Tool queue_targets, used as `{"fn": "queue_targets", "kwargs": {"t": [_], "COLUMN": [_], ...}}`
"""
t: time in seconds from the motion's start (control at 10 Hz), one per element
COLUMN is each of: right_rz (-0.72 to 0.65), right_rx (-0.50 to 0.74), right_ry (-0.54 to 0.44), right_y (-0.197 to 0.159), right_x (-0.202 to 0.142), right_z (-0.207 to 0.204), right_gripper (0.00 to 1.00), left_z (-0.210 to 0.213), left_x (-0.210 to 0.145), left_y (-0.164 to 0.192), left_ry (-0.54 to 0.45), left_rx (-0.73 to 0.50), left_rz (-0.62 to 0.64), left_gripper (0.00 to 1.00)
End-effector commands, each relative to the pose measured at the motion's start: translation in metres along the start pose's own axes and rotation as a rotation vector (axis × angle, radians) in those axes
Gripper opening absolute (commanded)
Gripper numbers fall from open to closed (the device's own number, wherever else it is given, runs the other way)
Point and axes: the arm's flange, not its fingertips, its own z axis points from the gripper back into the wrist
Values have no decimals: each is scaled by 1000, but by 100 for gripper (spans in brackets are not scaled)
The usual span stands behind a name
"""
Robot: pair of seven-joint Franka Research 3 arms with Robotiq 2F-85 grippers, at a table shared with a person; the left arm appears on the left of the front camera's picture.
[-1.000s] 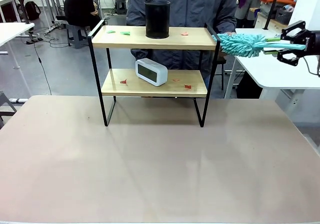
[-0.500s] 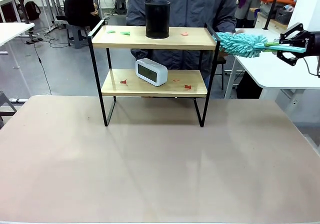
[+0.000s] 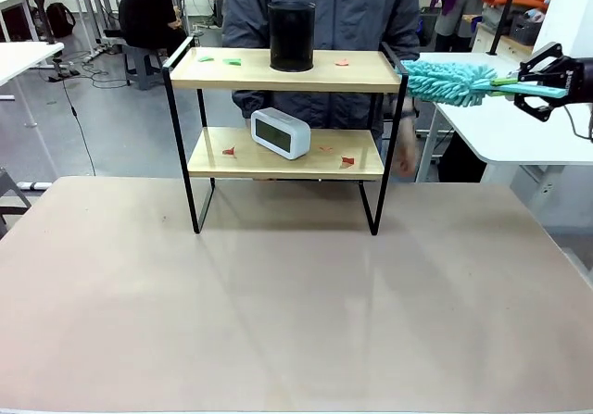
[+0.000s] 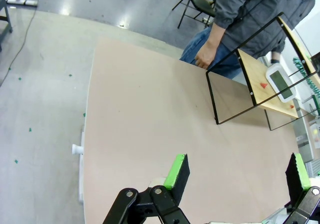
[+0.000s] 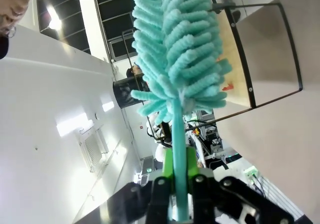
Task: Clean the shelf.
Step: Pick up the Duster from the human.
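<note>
While the shelf (image 3: pixel 278 71) stands at the far middle of the beige table (image 3: pixel 278 303), its four thin black legs planted on the tabletop, the right gripper (image 3: pixel 530 85) hangs off to the right at the height of the upper board, its green-padded fingers pressed together on the slim handle of a turquoise chenille duster (image 3: pixel 449 81). The duster lies nearly level, and its fluffy head reaches left to the right end of the top board; whether it touches the black frame there cannot be told. In the right wrist view the handle runs up between the pads of the right gripper (image 5: pixel 179 169), and the duster head (image 5: pixel 177 48) covers part of the shelf (image 5: pixel 235 68). On the upper board stand a black cylindrical container (image 3: pixel 292 36), two green scraps (image 3: pixel 231 61) to its left and one red scrap (image 3: pixel 342 62) to its right. The lower board carries a white digital clock (image 3: pixel 280 132) and three small red scraps (image 3: pixel 347 161). A person in a grey jacket (image 3: pixel 324 6) stands just behind the shelf, one hand (image 3: pixel 404 159) hanging beside its far right leg. In the left wrist view the left gripper (image 4: pixel 236 174) has its fingers spread wide above the bare near part of the table, holding nothing, with the shelf (image 4: pixel 260 78) well apart from it.
</note>
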Motion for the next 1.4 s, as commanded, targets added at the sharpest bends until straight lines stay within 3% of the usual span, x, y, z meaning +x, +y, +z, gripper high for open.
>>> {"fn": "queue_targets", "kwargs": {"t": [0.0, 0.2, 0.6, 0.7, 0.8, 1.0, 1.1, 1.3], "right_rz": [82, 112, 203, 218, 198, 131, 153, 153], "right_rx": [15, 40, 68, 16, 4, -40, 9, 9], "right_ry": [-2, 59, 136, 174, 196, 167, 177, 177], "right_y": [16, 21, -36, -58, -81, -101, -86, -86], "right_x": [-31, -100, -218, -240, -249, -232, -253, -253], "right_z": [27, 78, 143, 155, 163, 160, 158, 158], "right_gripper": [0, 3, 3, 3, 3, 3, 3, 3], "left_z": [-2, -2, -2, -2, -2, -2, -2, -2], "left_x": [2, 2, 2, 2, 2, 2, 2, 2], "left_y": [2, 2, 2, 2, 2, 2, 2, 2], "left_ry": [-14, -14, -14, -14, -14, -14, -14, -14], "left_rx": [-12, -12, -12, -12, -12, -12, -12, -12], "left_rz": [-21, -21, -21, -21, -21, -21, -21, -21], "left_gripper": [100, 100, 100, 100, 100, 100, 100, 100]}}
